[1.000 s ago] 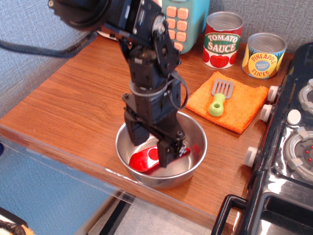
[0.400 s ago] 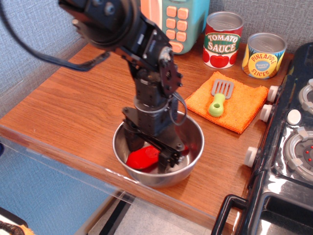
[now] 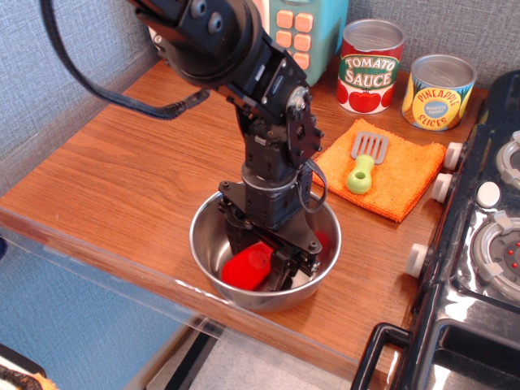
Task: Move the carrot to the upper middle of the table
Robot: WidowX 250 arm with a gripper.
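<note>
The red carrot [image 3: 248, 266] sits inside a steel bowl [image 3: 203, 231] near the front edge of the brown wood table [image 3: 138, 179]. Its flat underside with a round dimple faces the camera; the green stem end is hidden. My gripper [image 3: 262, 258] reaches straight down into the bowl. Its black fingers [image 3: 286, 264] stand on both sides of the carrot and appear closed on it. The carrot is tipped on edge between them, low in the bowl.
An orange cloth [image 3: 406, 175] with a green-handled grey spatula [image 3: 363, 162] lies right of the bowl. A tomato sauce can [image 3: 370, 67] and a pineapple can [image 3: 439, 92] stand at the back. A teal toy [image 3: 305, 32] stands at the back middle. A black stove [image 3: 487, 244] fills the right.
My gripper has sunk deeper into the bowl and shifted slightly right. The carrot has turned from lying flat to standing on edge between the fingers.
</note>
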